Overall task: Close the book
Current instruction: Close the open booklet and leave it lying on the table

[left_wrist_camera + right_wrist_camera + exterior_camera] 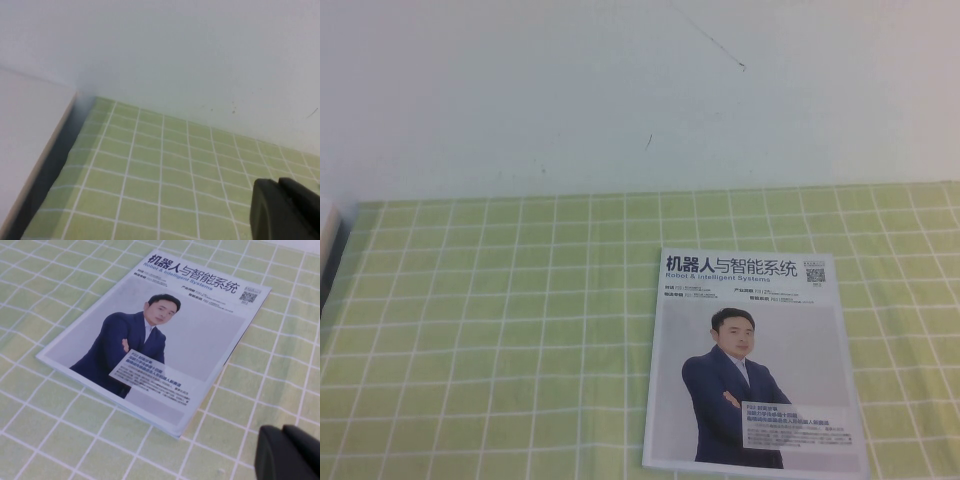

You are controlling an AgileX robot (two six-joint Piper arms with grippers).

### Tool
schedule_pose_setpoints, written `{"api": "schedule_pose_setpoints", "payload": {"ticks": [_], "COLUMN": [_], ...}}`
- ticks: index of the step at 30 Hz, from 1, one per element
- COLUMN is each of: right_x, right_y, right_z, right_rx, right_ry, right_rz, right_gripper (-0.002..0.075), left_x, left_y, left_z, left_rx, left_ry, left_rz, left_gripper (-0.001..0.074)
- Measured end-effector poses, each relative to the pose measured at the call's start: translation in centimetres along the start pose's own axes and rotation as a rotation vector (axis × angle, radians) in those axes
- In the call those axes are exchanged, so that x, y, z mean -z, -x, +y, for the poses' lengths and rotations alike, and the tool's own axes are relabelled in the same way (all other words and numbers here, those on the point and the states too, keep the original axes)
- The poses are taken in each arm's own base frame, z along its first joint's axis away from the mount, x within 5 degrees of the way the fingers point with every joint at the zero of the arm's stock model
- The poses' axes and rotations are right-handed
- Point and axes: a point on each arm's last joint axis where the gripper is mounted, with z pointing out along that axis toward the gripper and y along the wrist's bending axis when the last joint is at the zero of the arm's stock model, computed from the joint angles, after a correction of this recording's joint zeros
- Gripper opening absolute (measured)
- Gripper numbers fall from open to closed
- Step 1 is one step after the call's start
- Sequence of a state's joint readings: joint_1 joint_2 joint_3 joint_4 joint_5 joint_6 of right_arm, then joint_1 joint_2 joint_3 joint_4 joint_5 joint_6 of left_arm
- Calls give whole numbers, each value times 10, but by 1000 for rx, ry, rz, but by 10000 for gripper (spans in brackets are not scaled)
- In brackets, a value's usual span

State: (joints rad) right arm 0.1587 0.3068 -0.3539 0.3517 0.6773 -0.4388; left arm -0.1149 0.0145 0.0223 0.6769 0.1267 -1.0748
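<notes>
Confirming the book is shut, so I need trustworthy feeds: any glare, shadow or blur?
High view: hazy, washed-out, no glare; magazine title readable. Right wrist view: even light, cover clear, shadow along the magazine's edge; right end effector an out-of-focus dark shape over the checked cloth beside it. Left wrist view: dark shadow between cloth and white board; left end effector blurred, over cloth.

Left pincer raised at left, only dark tip showing; right pincer raised at right, likewise.

A closed book lies flat on the green-checked tablecloth.
</notes>
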Motion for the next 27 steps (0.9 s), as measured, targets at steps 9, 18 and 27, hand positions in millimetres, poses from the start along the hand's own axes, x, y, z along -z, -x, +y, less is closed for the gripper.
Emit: {"api": "schedule_pose_setpoints", "payload": {"ticks": [9,18,27], "right_x": [0,0,0], "right_y": [0,0,0], "right_z": [0,0,0], "right_rx": [0,-1,-2], "right_ry": [0,0,1], "right_rz": [0,0,-1], "right_gripper": [-3,-3,-3], "left_x": [2,4,4], "left_y": [-1,-20,-20], "left_z": [-10,-1,-1], "left_rx": [-313,-188,-197], "left_ry": [-109,-14,-13], "left_rz": [-13,204,207], "left_gripper": [-4,-4,-4]}}
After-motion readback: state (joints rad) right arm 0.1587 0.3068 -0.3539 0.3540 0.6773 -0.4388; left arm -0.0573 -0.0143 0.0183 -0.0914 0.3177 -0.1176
